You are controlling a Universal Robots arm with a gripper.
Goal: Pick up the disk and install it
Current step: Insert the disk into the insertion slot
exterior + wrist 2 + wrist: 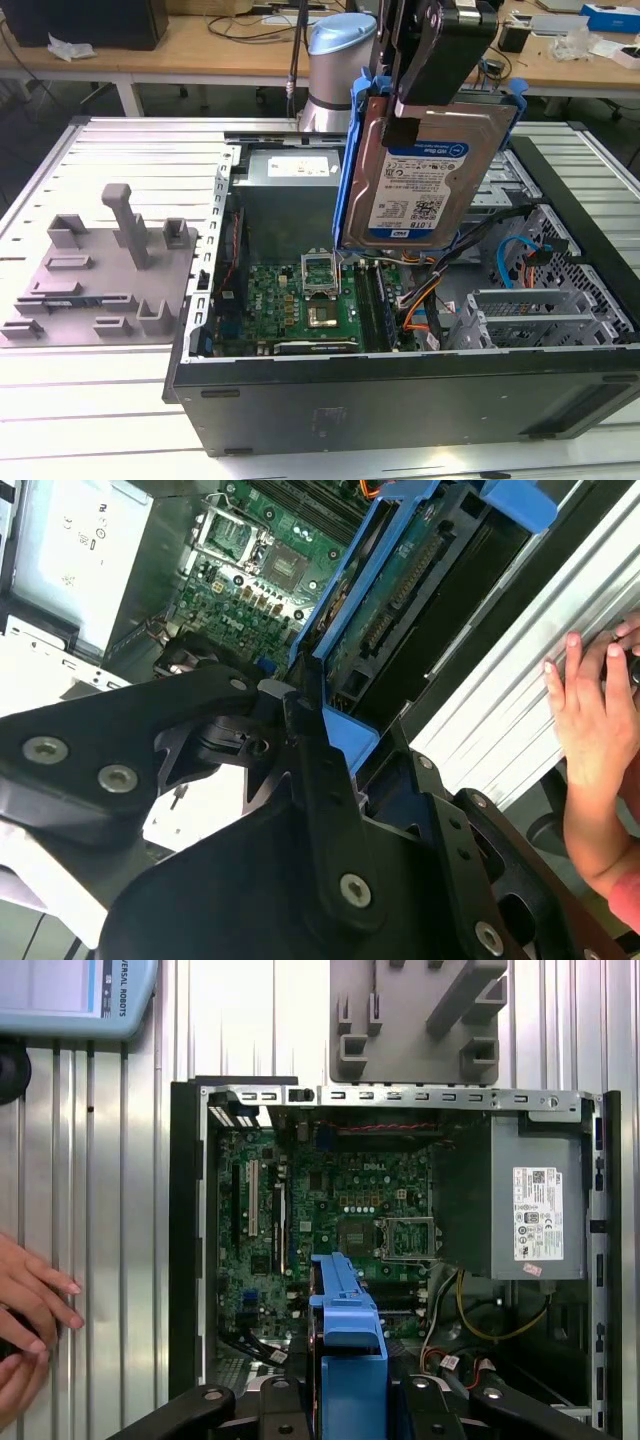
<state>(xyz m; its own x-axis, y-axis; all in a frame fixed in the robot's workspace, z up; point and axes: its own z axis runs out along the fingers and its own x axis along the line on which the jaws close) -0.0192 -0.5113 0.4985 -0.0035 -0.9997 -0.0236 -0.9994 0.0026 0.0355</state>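
The disk, a silver drive with a white-and-blue label in a bright blue rail frame, hangs upright and slightly tilted over the open computer case. My gripper comes down from above and is shut on its upper part. In the second wrist view the black fingers clamp the blue frame, whose circuit-board side faces the camera. In the first wrist view the frame's blue edge sticks out from between the fingers over the motherboard.
A grey moulded fixture plate with upright posts lies on the table at the exterior view's left. Inside the case are a power supply, cables and a metal drive cage. A person's hand rests on the ribbed table beside the case.
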